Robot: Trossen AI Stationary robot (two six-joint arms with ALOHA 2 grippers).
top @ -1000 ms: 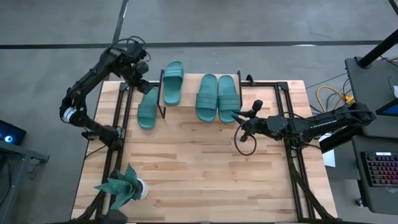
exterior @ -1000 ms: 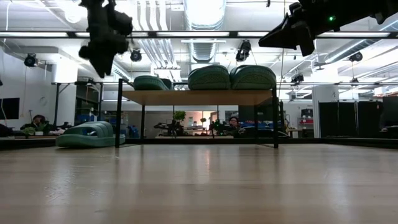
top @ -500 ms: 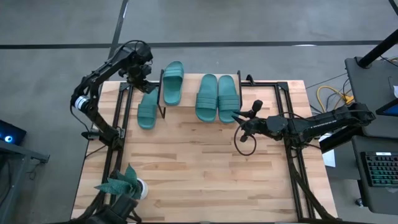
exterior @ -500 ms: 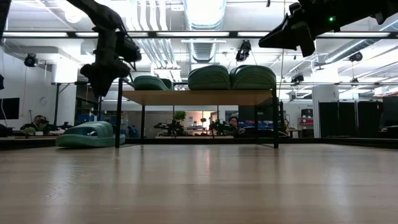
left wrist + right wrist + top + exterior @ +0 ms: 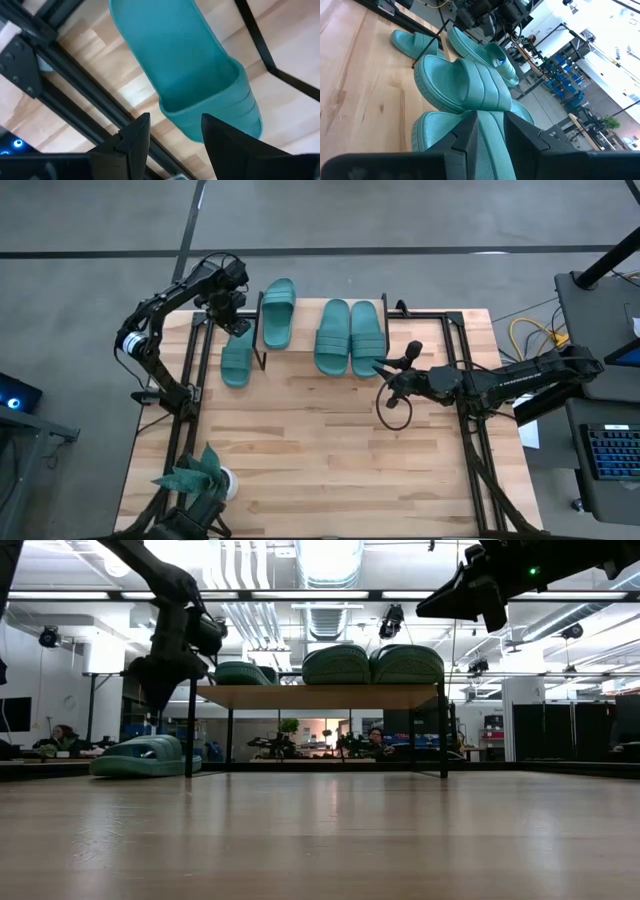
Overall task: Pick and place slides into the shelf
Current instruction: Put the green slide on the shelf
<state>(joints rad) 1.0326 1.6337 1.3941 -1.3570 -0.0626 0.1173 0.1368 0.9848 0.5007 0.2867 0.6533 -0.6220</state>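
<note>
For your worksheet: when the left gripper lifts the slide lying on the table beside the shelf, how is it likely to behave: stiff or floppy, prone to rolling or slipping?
The slide looks moulded and thick-soled, so probably flexes slightly, not floppy. Its flat sole makes rolling unlikely. The left gripper may find its smooth rubber-like surface grippy.
</note>
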